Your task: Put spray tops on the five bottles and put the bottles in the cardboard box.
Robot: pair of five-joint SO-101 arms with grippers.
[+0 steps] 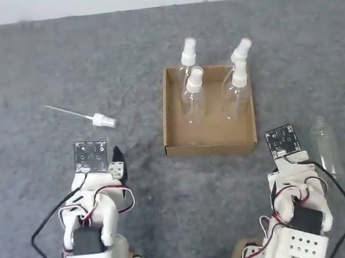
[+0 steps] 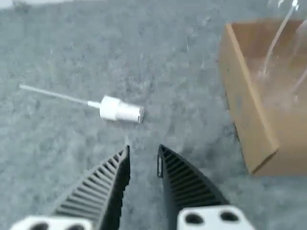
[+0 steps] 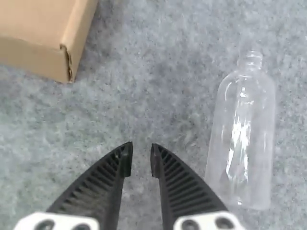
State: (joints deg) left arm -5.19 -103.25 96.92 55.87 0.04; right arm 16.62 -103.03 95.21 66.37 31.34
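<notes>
High view: four capped bottles boxed, one bottle and one spray top loose

A grey carpet-like table cover (image 1: 29, 70) runs under everything. Two white arms sit along the near edge, the left arm (image 1: 91, 238) and the right arm (image 1: 297, 214), each with its wrist camera board facing up.

The brown cardboard box (image 1: 212, 144) sits open-topped between the arms and a little farther out, its walls plain cardboard. Four clear spray bottles (image 1: 193, 105) stand inside it, two toward the left wall and two toward the right, each with a white spray top (image 1: 195, 80) fitted.

A fifth clear plastic bottle (image 3: 244, 139) lies on its side on the cover, to the right of the box and apart from it, just beside the right arm's fingers. Its open neck points away from the arms.

The loose white spray top (image 2: 120, 109) lies on its side left of the box and well apart from it, its thin dip tube stretching away from the box.

The left gripper (image 2: 143, 149) hangs over bare cover near that spray top without touching it; its jaws stand a narrow gap apart with nothing between them. The right gripper (image 3: 140, 146) hangs over the cover between the box corner and the lying bottle, jaws likewise parted only slightly and holding nothing.
</notes>
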